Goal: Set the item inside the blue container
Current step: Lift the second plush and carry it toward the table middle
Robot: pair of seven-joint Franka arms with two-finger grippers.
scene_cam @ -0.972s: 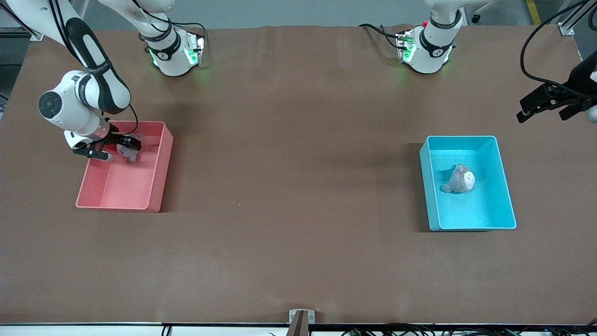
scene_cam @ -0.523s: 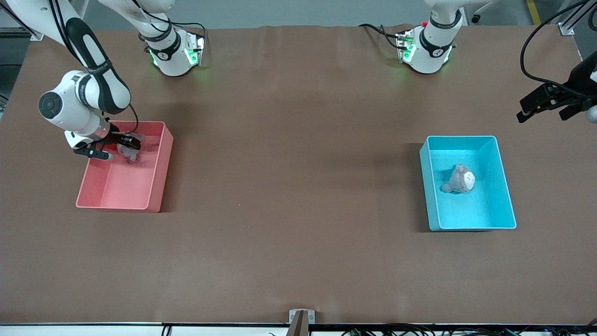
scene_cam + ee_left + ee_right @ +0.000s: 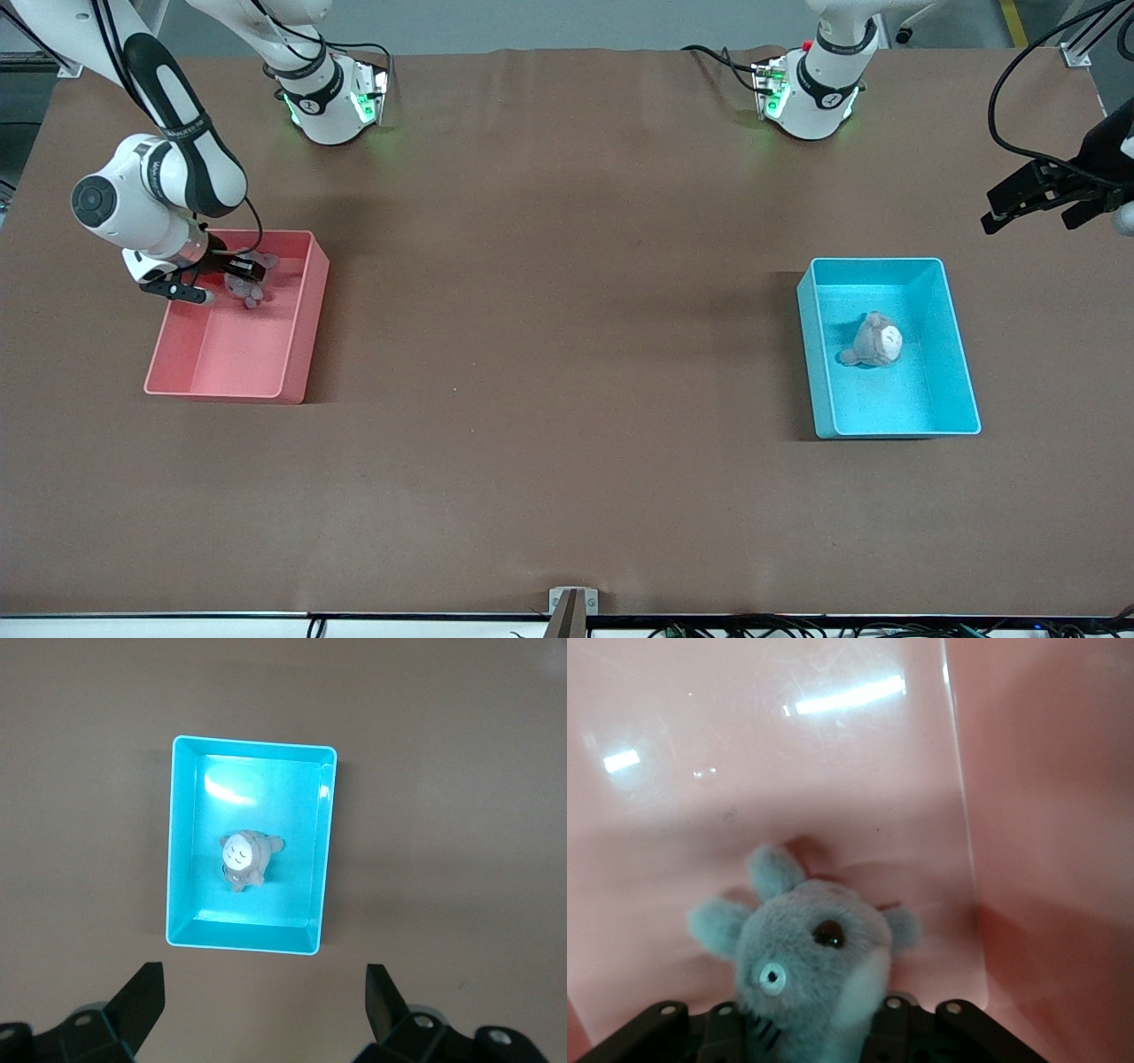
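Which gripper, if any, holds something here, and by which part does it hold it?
The right gripper, down in the pink plastic bin, is shut on the grey plush toy, gripping its head. The left gripper holds nothing; it hangs open above the table.

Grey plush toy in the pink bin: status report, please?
Right end effector closing on grey plush toy in pink plastic bin. Left end effector open, waiting.

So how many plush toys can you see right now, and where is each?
2. One grey plush toy lies in the blue container. The other plush toy is in the pink bin, between the right gripper fingers. None seems hidden.
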